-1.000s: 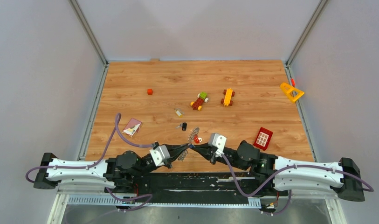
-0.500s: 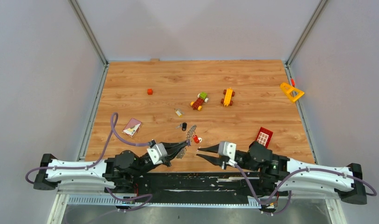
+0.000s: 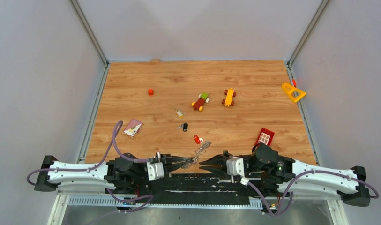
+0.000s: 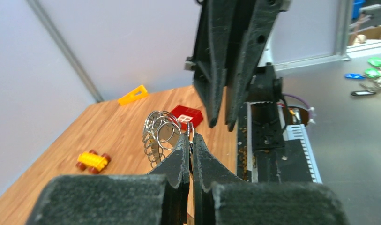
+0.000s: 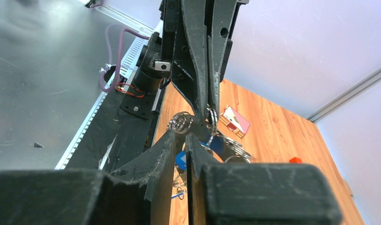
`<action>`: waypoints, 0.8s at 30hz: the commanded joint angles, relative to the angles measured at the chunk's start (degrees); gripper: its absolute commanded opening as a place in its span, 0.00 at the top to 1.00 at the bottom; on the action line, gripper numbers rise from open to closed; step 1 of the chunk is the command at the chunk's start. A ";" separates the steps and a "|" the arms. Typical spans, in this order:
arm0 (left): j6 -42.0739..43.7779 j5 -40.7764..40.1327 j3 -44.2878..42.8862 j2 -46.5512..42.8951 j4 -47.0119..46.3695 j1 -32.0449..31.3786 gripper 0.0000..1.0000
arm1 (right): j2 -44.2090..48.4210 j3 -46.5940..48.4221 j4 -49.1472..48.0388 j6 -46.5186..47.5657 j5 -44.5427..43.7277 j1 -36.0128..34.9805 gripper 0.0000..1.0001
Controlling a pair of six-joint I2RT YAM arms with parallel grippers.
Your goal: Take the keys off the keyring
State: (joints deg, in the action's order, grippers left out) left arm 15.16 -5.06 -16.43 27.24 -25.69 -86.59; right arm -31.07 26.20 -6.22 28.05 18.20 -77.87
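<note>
Top external view: the left fingers (image 3: 179,161) are clamped on the keyring (image 3: 201,150), which now hangs just on the arms' side of the red key (image 3: 197,139). A second ago we saw it just left of that key. The red key lies where it was on the desk (image 3: 254,108), apart from the keyring. The black key (image 3: 184,126) lies beyond it, to the left. The right fingers (image 3: 215,162), drawn back from the red key, stand slightly apart. A blue key head (image 5: 180,160) shows at their gap, perhaps touching; we cannot tell.
</note>
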 commanded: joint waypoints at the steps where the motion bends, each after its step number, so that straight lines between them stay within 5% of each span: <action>1: 4.23 9.91 -0.60 0.25 -6.25 0.10 1.00 | 0.30 1.94 -0.77 3.21 3.33 -0.28 0.84; 24: 5.58 12.70 -2.47 3.79 -4.89 0.10 1.00 | 4.48 0.39 -3.39 1.15 -1.88 -0.36 0.78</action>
State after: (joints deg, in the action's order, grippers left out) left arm 19.99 5.26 -16.58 31.29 -28.58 -86.15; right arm -29.19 26.17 -6.02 29.56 19.68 -78.30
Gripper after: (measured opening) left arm 0.017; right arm 0.221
